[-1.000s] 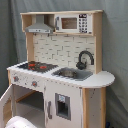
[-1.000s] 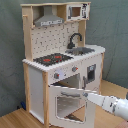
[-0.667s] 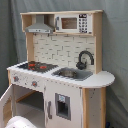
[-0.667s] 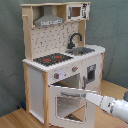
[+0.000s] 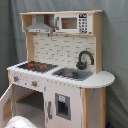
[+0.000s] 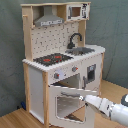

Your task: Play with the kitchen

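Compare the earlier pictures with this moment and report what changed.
Hardly anything visibly moved. The arm reaches to the top edge of the oven door as before, and the door hangs partly open at about the same angle. The toy kitchen, its faucet, stovetop and microwave stayed put.

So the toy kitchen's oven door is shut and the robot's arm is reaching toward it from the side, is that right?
Not quite. The oven door is open, swung sideways and outward from the toy kitchen, as the second exterior view shows. The rest holds: the robot's arm reaches in from the second exterior view's right toward that door.
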You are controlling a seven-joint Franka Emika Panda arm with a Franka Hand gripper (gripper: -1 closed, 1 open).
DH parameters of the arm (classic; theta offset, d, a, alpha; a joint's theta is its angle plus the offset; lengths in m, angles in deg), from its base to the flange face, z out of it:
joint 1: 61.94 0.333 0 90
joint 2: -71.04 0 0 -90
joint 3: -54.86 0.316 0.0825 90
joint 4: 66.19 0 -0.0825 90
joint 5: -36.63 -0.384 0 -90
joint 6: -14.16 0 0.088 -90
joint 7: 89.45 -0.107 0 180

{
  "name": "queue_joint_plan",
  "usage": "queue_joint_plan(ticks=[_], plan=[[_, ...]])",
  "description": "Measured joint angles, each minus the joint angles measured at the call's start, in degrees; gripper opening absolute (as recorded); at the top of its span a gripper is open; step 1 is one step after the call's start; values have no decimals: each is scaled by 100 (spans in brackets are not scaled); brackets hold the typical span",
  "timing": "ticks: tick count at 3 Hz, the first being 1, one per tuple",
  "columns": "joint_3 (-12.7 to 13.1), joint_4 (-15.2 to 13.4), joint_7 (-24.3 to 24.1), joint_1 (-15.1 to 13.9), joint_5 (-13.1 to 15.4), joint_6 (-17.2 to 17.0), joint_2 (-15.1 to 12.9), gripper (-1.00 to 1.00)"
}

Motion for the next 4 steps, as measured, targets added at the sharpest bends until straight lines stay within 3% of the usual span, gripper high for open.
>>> queue_joint_plan(ticks=[2, 4], plan=[[155, 0, -1194, -123, 0, 32, 0, 100], [500, -4, -2264, -430, -3, 120, -3, 100]])
